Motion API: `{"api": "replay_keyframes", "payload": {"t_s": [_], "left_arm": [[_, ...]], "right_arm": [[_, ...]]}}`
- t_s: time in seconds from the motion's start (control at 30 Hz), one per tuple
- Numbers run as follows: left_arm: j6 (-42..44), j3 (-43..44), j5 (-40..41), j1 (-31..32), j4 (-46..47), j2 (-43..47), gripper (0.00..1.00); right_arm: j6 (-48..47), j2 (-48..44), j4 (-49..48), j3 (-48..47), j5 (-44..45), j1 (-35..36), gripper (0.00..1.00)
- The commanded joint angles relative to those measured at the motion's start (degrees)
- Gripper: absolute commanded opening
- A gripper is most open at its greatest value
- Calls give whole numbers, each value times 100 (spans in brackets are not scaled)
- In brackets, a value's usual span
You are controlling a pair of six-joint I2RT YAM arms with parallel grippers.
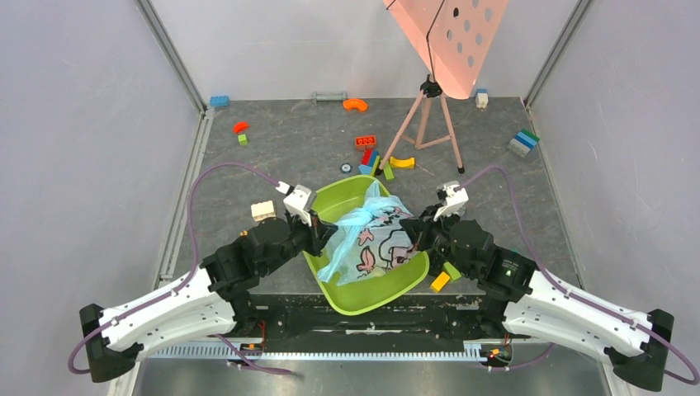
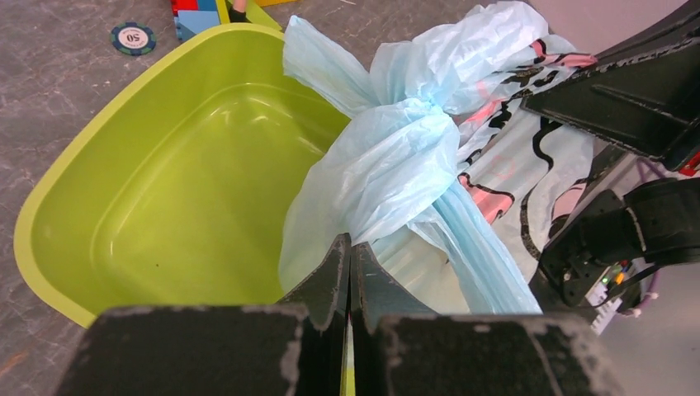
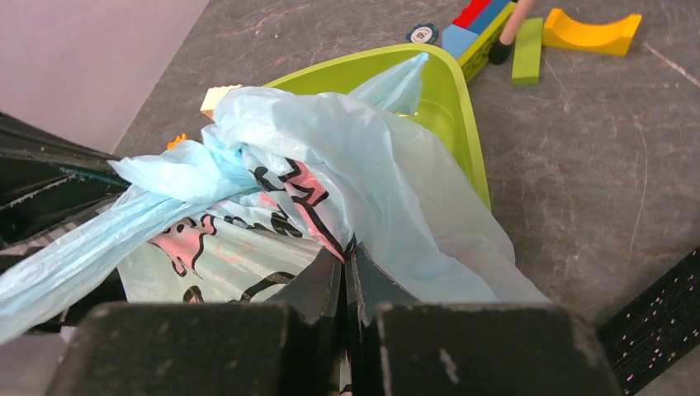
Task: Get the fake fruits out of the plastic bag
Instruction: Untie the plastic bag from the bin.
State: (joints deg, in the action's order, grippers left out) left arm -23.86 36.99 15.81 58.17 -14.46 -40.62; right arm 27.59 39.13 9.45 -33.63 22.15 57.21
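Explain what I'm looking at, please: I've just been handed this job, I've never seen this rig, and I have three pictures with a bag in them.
Two robot arms are bolted at the table's near edge. The wide picture looks down from above and behind them, with the left arm on its left. The other two pictures come from a camera on each wrist, looking along that arm's own black fingers. In the middle sits a lime-green tub with a knotted light-blue plastic bag held up over it. The left pincer and right pincer are both shut, each apparently pinching the bag's film from its own side. No fruit shows, because the bag hides its contents. Loose toy blocks and a pink tripod sit farther back on the grey table.
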Motion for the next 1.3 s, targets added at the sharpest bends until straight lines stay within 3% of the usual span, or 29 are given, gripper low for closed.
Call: {"api": "replay_keyframes", "payload": {"t_s": [0.0, 0.13, 0.23, 0.4, 0.53, 0.63, 0.8, 0.93, 1.27], "left_arm": [[-322, -172, 898, -34, -323, 333, 2], [-435, -271, 1128, -35, -445, 553, 2], [-295, -370, 964, -35, -289, 731, 2], [214, -374, 175, -39, 121, 684, 2], [493, -259, -78, -35, 232, 451, 2], [667, -261, -313, -34, 417, 377, 2], [1008, -355, -746, -35, 666, 401, 2], [1076, -408, -739, -36, 651, 450, 2], [1077, -412, -910, -34, 593, 485, 2]], "right_arm": [[670, -323, 626, 140, 1482, -56, 0], [1051, -495, 867, 279, 1739, -59, 0], [661, -580, 737, 322, 1549, -61, 10], [-964, -594, 386, 120, 700, -60, 63], [-2081, -450, 211, -260, -226, -60, 87], [-2839, -57, 202, -623, -865, -56, 91], [-4455, 709, 198, -1039, -1877, -62, 85], [-5718, 1159, 133, -1129, -2349, -85, 86], [-6563, 2582, 444, -2378, -4104, -958, 87]]}}
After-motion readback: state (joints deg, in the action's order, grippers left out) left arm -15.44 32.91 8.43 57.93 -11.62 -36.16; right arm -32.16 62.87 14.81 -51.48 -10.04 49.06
